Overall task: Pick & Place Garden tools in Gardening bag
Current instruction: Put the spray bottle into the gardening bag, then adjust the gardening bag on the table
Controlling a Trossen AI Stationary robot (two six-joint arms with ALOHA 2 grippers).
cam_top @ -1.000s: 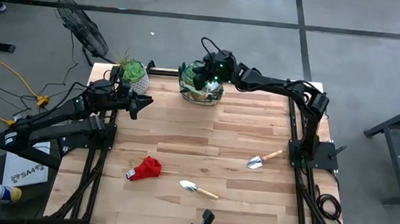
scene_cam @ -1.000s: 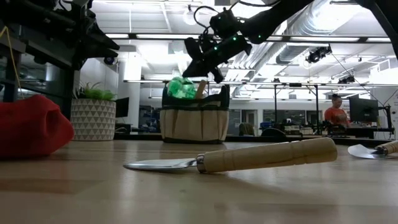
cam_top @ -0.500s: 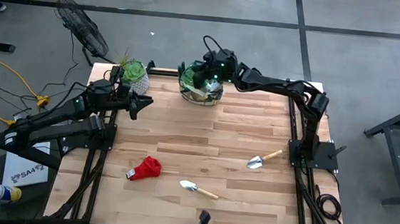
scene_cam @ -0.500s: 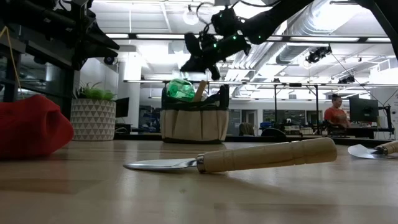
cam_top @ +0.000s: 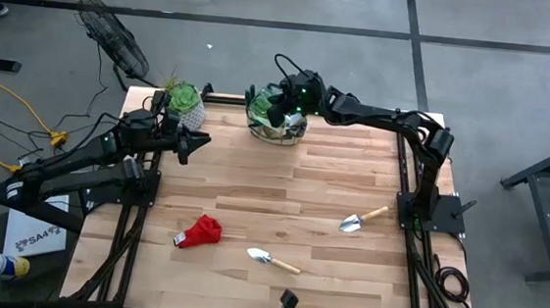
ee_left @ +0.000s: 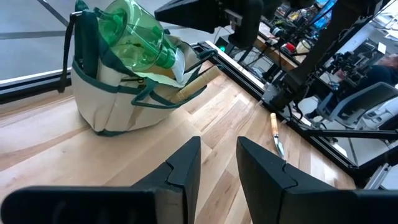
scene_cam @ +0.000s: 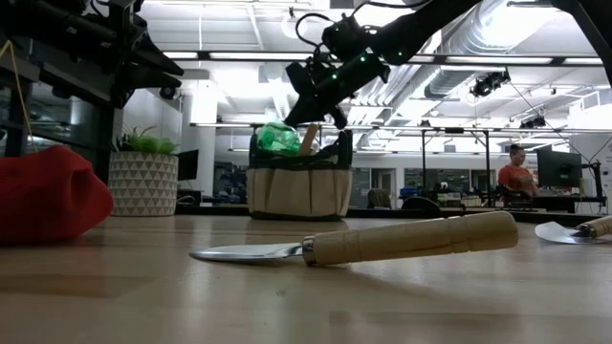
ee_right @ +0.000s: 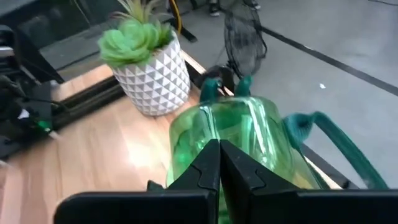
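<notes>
The beige gardening bag (cam_top: 279, 125) stands at the table's far edge, also in the low view (scene_cam: 298, 189). The translucent green plastic piece (ee_left: 134, 40) and a wooden handle (ee_left: 196, 84) stick out of its top. My right gripper (ee_right: 219, 163) is shut and hovers just above the green piece (ee_right: 249, 130). My left gripper (ee_left: 219, 168) is open and empty at the far left (cam_top: 193, 146). Two trowels (cam_top: 361, 220) (cam_top: 273, 260) and the red cloth (cam_top: 200, 232) lie flat on the table. No pruning shears show.
A green plant in a white pot (cam_top: 186, 103) stands at the far left corner beside the bag. The bag's green loop handle (ee_right: 326, 137) arches next to the green piece. The near trowel (scene_cam: 382, 239) and red cloth (scene_cam: 48, 196) lie near the table's front edge.
My right gripper has stayed over the bag, rising a little and coming back down. The green piece has sunk a little lower in the bag.
</notes>
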